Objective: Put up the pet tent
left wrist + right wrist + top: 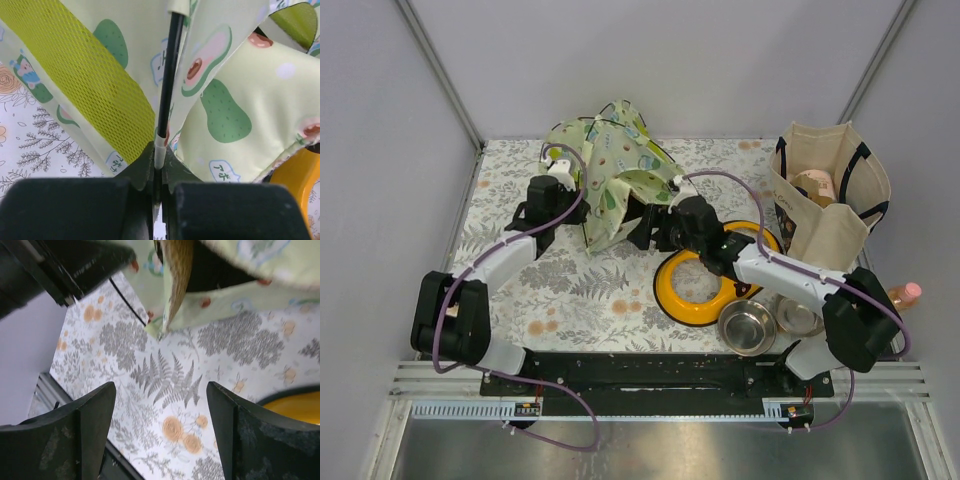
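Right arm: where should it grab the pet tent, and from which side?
Likely the drooping fabric corner of the pet tent, coming in low from the orange feeder side: it hangs as a thin free flap facing the open right gripper. The left gripper is shut on a black pole.

floral table [580, 290] carries pet tent [610, 170], orange feeder [672, 296], 2 steel bowls [747, 328], tote bag [830, 215].
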You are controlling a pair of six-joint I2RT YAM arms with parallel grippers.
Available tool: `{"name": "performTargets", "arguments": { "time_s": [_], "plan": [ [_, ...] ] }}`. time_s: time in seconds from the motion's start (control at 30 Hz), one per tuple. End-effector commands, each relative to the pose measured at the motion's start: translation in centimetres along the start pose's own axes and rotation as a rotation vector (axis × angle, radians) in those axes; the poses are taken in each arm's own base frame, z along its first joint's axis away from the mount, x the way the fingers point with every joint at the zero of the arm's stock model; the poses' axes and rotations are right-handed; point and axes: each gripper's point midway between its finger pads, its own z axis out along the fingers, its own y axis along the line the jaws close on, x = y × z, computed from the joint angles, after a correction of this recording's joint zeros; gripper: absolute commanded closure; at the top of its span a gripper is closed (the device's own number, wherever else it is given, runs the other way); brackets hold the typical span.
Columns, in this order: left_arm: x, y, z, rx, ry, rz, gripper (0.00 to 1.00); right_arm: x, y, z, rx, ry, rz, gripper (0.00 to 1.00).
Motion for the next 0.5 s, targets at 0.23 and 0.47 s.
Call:
{"name": "performTargets", "arguments": {
  "time_s": [0.23,0.47],
  "plan": [
    [3.8,-4.1,-7.0,-0.176,0.077,-0.053,1.0,1.7,2.7,-2.4,-0.036,-0.129,0.082,0.18],
    [8.2,-4.7,-10.9,-0.166,0.112,-0.118,1.0,1.6,1.2,-5.4,-0.016,-0.203,0.171,0.09]
  ]
}}
